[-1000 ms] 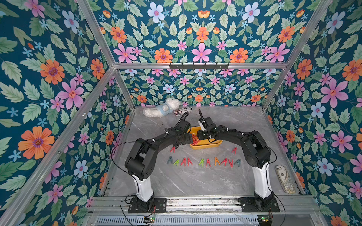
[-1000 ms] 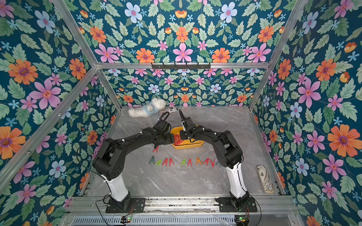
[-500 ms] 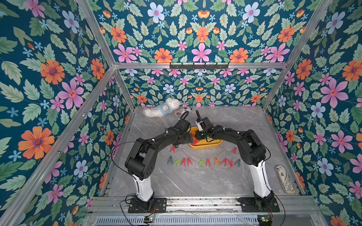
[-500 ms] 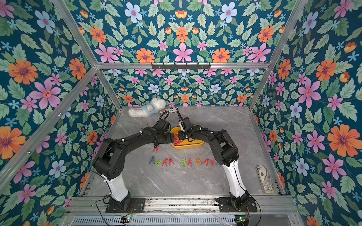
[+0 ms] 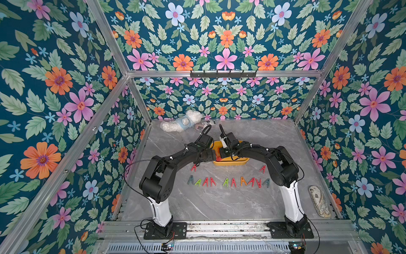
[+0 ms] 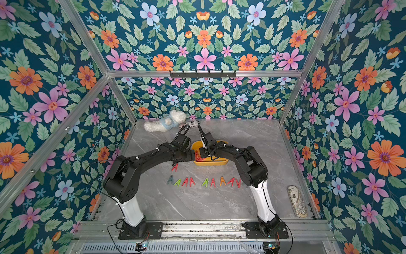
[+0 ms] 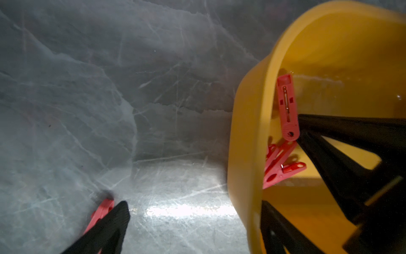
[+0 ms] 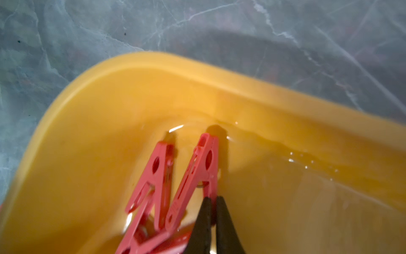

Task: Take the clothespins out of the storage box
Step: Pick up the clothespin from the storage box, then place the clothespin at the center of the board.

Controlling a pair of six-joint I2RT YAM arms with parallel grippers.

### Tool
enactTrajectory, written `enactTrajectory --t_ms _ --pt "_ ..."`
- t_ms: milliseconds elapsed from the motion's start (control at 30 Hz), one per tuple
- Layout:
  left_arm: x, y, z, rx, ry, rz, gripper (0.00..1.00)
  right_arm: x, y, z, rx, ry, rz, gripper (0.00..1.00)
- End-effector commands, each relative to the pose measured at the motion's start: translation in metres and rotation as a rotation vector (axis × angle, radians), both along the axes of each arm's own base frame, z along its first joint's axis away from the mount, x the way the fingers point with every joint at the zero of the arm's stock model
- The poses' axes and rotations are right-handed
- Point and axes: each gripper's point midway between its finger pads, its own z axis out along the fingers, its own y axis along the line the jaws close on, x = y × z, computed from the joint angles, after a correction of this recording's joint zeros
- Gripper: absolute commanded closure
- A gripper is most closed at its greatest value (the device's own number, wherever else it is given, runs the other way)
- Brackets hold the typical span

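Floral wallpaper all round, and a grey marble-look surface (image 5: 208, 204) underneath, glossy with pale veins. So the right gripper (image 8: 212, 199) has its thin black fingers pinched tight on one leg of a red clothespin (image 8: 204, 162). It's A-shaped plastic with a round hole and a wire spring, pointing into a corner of the storage box (image 8: 109, 88). That box is smooth yellow plastic with rounded corners and a thick rim. More red pins (image 8: 153, 176) lie jumbled right beside the held one.

The left gripper (image 7: 193, 203) is spread wide and looks to be straddling the box wall, with one textured finger (image 7: 114, 217) outside over the marble and the other inside. A loose red pin (image 7: 102, 211) lies just by that outer finger.

In both top views the box sits about mid-surface, with a row of pins (image 5: 226, 182) in grey, green, red and orange at 6 o'clock from it. Fluffy white plush (image 5: 182, 124) is at 11 o'clock.
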Motion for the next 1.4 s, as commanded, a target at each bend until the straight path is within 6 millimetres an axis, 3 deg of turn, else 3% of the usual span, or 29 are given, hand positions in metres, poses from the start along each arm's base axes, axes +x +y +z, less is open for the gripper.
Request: enactTrajectory --t_ms 0,400,767,933,1100,1367 --pt "-0.002 0.002 0.002 0.001 0.002 0.005 0.06 0.001 -0.003 0.015 0.008 -0.029 -0.019 0.91" --pt "0.0 -0.001 0.009 -0.02 -0.017 0.003 0.06 -0.013 -0.02 0.065 0.075 -0.083 -0.086 0.95" --pt "0.007 -0.009 0.026 -0.053 -0.056 -0.023 0.04 -0.066 -0.076 0.094 0.096 -0.09 -0.209 0.95" --pt "0.009 -0.014 0.031 -0.069 -0.066 -0.039 0.04 -0.097 -0.111 0.084 0.061 -0.072 -0.275 0.94" --pt "0.01 -0.016 0.031 -0.076 -0.064 -0.047 0.04 -0.125 -0.14 0.06 0.015 -0.032 -0.328 0.94" --pt "0.007 -0.015 0.033 -0.086 -0.065 -0.042 0.04 -0.14 -0.164 0.027 -0.045 -0.003 -0.401 0.93"
